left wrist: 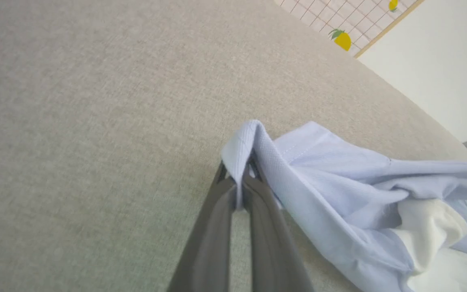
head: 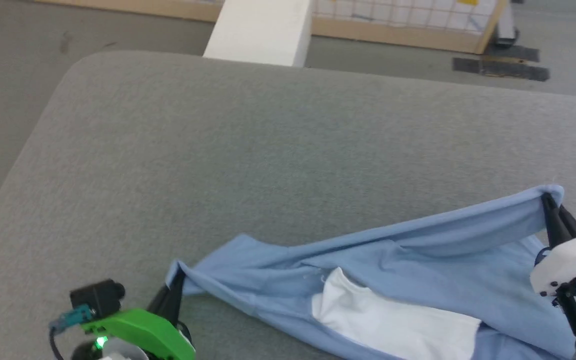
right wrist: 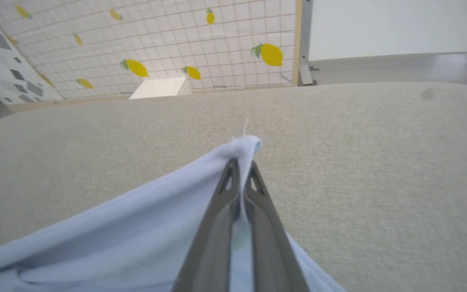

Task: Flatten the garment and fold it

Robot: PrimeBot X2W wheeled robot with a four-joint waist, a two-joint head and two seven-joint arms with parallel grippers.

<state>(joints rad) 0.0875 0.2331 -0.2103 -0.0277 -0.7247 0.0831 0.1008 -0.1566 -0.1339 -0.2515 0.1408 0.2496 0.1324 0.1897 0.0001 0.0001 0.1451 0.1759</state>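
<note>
Two corners of the shirt (head: 418,265) are clamped by the left gripper (head: 179,277), lower left, and the right gripper (head: 548,202), far right; such shallow bites could be lost under tension.

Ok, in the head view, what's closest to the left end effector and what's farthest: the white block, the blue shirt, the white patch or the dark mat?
1. Blue shirt: corner pinched in the left end effector.
2. White patch: on the shirt, to the right.
3. White block: past the table's far edge.
4. Dark mat: floor, far right.
</note>
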